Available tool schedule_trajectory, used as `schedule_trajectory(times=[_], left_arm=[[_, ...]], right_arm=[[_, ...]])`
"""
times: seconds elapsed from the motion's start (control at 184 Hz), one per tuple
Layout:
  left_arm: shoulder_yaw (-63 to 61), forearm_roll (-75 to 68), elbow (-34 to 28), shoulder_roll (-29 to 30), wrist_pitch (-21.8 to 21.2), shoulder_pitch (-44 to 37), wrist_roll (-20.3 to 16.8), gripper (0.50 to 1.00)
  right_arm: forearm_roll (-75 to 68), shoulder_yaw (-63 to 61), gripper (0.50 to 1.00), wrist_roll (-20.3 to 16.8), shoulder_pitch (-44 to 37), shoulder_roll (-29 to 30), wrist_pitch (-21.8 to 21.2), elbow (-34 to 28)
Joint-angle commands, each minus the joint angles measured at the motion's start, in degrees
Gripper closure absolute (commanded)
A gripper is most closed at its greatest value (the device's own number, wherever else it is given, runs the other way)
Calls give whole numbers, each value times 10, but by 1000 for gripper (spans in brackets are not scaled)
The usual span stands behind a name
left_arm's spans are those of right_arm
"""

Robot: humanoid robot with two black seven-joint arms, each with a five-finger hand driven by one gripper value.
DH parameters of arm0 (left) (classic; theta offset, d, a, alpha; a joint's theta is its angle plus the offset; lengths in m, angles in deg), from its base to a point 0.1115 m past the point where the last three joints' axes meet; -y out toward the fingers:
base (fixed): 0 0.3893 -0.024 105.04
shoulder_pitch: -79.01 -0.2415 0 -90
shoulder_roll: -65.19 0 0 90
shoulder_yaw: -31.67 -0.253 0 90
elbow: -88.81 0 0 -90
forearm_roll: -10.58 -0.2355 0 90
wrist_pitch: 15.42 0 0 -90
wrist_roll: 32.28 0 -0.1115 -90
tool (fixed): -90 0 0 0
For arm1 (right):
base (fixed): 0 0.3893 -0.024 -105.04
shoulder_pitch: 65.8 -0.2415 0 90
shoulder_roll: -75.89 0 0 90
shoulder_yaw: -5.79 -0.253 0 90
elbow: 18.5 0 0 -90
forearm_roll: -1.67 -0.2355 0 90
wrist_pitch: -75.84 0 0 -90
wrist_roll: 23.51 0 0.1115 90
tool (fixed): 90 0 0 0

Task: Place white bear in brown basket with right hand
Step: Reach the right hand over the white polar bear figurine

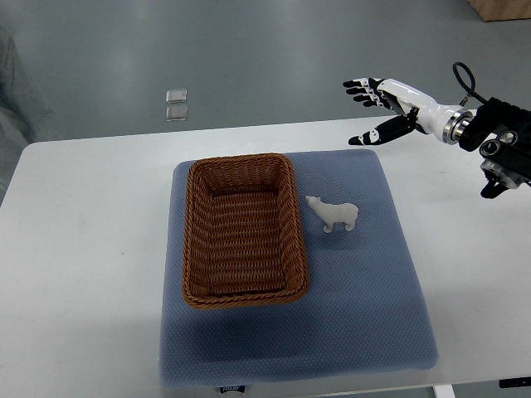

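A lab or robot test room is suggested. A plain white desk (75, 249) is set on a smooth grey floor (249, 58), with little else around it. A blue-grey mat (365, 315) has been laid squarely on the desk as a marked work area. Small clear square pieces (176, 105) are seen on the floor beyond the desk. A robot arm with exposed joints and cable (498, 141) is seen at the right edge, and no household furnishings are shown.
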Motion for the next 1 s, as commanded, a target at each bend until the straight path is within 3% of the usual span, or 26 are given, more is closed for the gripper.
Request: schedule_trajectory(times=[0.0,0.147,0.327,0.73,0.996], left_arm=[[0,0,0,0,0,0,0,500],[0,0,0,0,0,0,0,500],[0,0,0,0,0,0,0,500],[0,0,0,0,0,0,0,500],[0,0,0,0,0,0,0,500]], right_arm=[[49,62,579,-4,-48,-24,-31,-35],[106,145,579,-11,-102,-41,-57,-79],[115,213,581,-63,-152,-43,-84,-113],[57,218,597,-263,-162,-3,-88,-166],[10,218,597,-279,-157,27,-49,-160]])
